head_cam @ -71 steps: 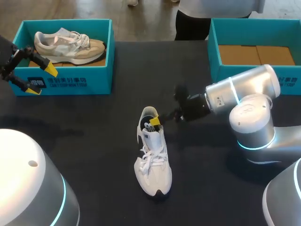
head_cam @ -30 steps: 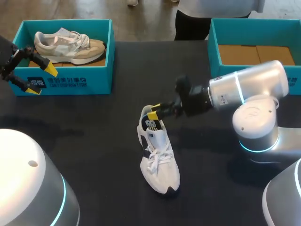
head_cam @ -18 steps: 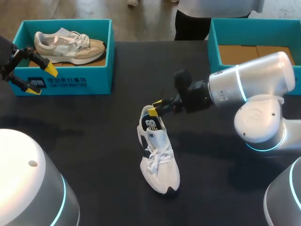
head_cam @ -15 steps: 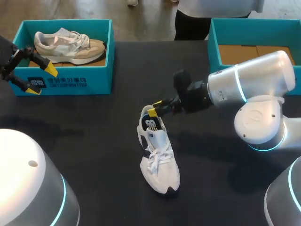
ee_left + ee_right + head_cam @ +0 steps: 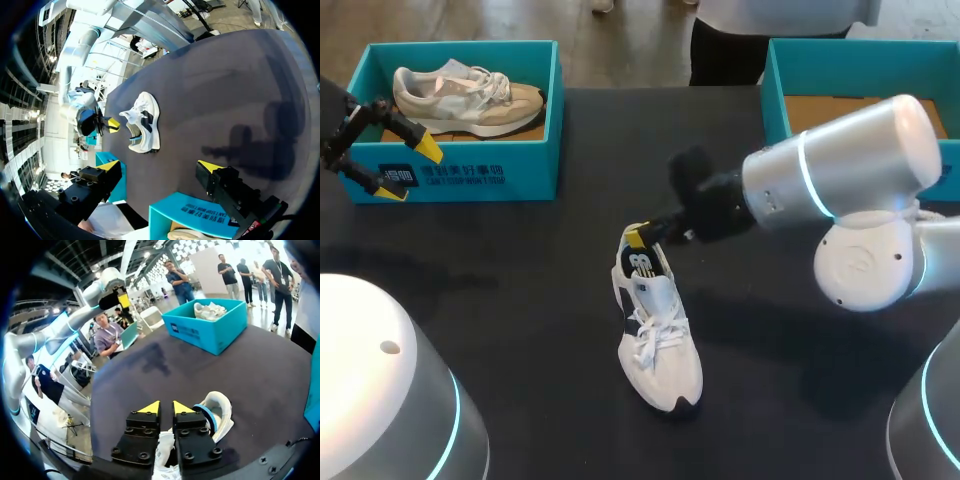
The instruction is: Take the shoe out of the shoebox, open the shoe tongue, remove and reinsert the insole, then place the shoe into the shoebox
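A white shoe (image 5: 658, 335) with dark side panels lies on the black table (image 5: 520, 300), heel toward the back and toe toward me. My right gripper (image 5: 640, 237) hangs just over the heel opening, fingers drawn together with nothing between the tips. In the right wrist view that gripper (image 5: 166, 406) sits above the shoe, whose blue-lined heel collar (image 5: 216, 412) is beside one finger. My left gripper (image 5: 408, 170) stands wide open at the far left, in front of the left shoebox (image 5: 470, 175). The left wrist view shows that open left gripper (image 5: 160, 167) and, far ahead, the shoe (image 5: 144, 122).
The left teal shoebox holds a second, beige-and-white shoe (image 5: 465, 95). A second teal shoebox (image 5: 775, 110) at the back right shows only its cardboard floor. My right arm's bulky silver body (image 5: 860, 200) overhangs the table's right side.
My right gripper's fingers have opened and are closing again, and it has risen over the heel. The shoe's toe swung right earlier and has lain still since. The left arm has not moved.
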Controlling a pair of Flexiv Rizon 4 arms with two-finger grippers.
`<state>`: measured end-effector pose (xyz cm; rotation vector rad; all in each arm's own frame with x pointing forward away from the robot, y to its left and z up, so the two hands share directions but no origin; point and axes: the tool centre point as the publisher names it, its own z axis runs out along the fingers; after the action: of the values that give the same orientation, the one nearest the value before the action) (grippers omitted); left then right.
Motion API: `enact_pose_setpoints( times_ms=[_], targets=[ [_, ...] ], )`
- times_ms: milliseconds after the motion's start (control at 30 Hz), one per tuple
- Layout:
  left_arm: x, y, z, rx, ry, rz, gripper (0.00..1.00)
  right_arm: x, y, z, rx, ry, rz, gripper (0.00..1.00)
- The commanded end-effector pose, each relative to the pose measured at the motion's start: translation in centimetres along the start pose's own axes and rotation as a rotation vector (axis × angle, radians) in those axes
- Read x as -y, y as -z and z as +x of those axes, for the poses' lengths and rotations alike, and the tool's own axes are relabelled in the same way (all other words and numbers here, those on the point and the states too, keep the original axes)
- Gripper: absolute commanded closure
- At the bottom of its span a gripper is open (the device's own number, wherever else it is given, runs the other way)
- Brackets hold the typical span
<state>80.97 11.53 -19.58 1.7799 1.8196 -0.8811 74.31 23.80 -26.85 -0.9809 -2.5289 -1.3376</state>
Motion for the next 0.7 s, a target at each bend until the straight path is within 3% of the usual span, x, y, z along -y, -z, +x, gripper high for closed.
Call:
enact_pose_setpoints(
  times_ms=[33, 133, 333, 533, 700],
  targets=[
    [0.0, 0.0, 0.0, -0.001, -0.001, 0.000, 0.00, -0.8, -0.7, 1.0, 0.249, -0.009, 0.041, 1.00],
    [0.0, 0.0, 0.0, -0.001, -0.001, 0.000, 0.00, -0.6, -1.1, 1.2, 0.281, -0.021, 0.037, 1.00],
    [0.0, 0.0, 0.0, -0.001, -0.001, 0.000, 0.00, -0.5, -2.3, 1.5, 0.458, -0.061, 0.048, 1.00],
    [0.0, 0.0, 0.0, -0.001, -0.001, 0.000, 0.00, 0.2, -3.0, 1.8, 0.567, -0.060, -0.018, 1.00],
    [0.0, 0.0, 0.0, -0.001, -0.001, 0.000, 0.00, 1.0, -3.1, 1.1, 0.694, -0.089, 0.044, 1.00]
  ],
)
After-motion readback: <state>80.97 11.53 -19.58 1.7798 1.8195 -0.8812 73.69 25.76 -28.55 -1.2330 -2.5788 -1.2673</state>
